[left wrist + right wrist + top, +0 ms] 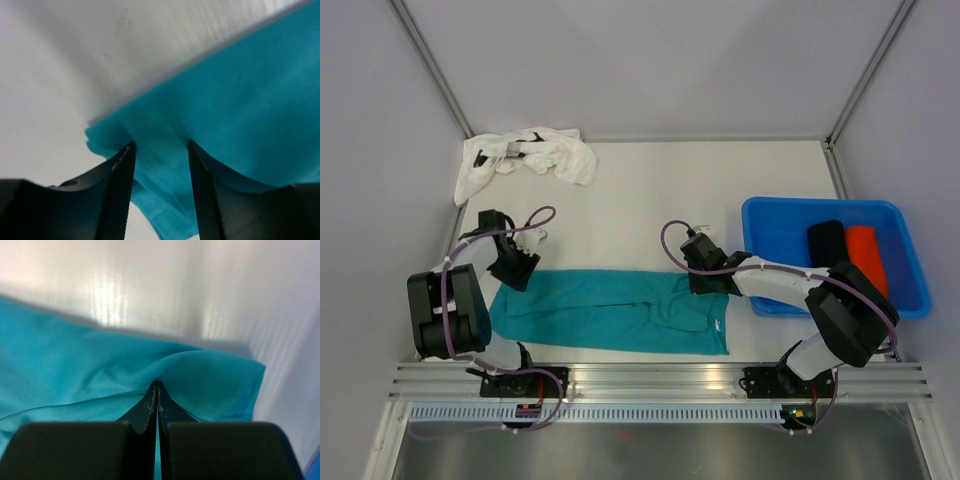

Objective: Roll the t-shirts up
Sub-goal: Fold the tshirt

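On the counter [650,200] we see the teal t-shirt [610,312] lying flat as a long folded band, running left to right just ahead of the arm bases. A small white label [717,323] shows near its right end; it may carry print, but it is too small for us to read.

At the shirt's left end, the left gripper [518,278] is down on the far corner. In its wrist view the two dark fingers [120,190] stand apart, with the folded teal edge lying loose between and under them, so this gripper is parted and clamps nothing.

At the shirt's right end, the right gripper [708,287] sits on the far edge. Its wrist view shows the jaws pressed together, pinching a raised pucker of teal cloth.

Well beyond the teal shirt's left end, the white t-shirt [535,155] lies crumpled in the far corner. Just off its right end stands a blue tub [820,205], holding the black t-shirt [827,243] and the orange-red t-shirt [866,255] side by side, both rolled.
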You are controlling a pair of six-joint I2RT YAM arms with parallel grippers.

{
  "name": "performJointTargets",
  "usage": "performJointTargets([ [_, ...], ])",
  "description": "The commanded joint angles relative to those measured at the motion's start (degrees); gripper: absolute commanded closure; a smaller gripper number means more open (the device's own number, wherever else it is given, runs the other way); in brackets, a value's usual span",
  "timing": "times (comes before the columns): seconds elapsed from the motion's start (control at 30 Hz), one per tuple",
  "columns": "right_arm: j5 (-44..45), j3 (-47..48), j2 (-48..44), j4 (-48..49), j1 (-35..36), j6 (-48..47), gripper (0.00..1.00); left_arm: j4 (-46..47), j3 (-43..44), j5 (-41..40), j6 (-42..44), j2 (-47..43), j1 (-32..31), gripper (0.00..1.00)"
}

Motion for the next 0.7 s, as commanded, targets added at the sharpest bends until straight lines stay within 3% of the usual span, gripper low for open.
performJointTargets([
  [0.0,3.5,-0.2,4.1,3.3,-2.9,-1.7,1.00,8.7,-0.1,-4.5,-5.0,3.7,0.6,0.48],
  [0.3,6.5,6.4,15.5,5.3,-7.4,-6.1,1.00,13.2,2.8,-1.7,-9.1,6.9,5.7,0.48],
  [0.53,2.8,25.4,22.1,1.8,-7.6,-13.2,1.00,8.5,4.6,7.5,-10.6,2.8,5.8,0.45],
  [0.67,3.3,31.9,20.1,-1.6,-7.5,-14.2,0.99,3.3,7.9,9.2,-11.3,-1.1,6.2,0.44],
])
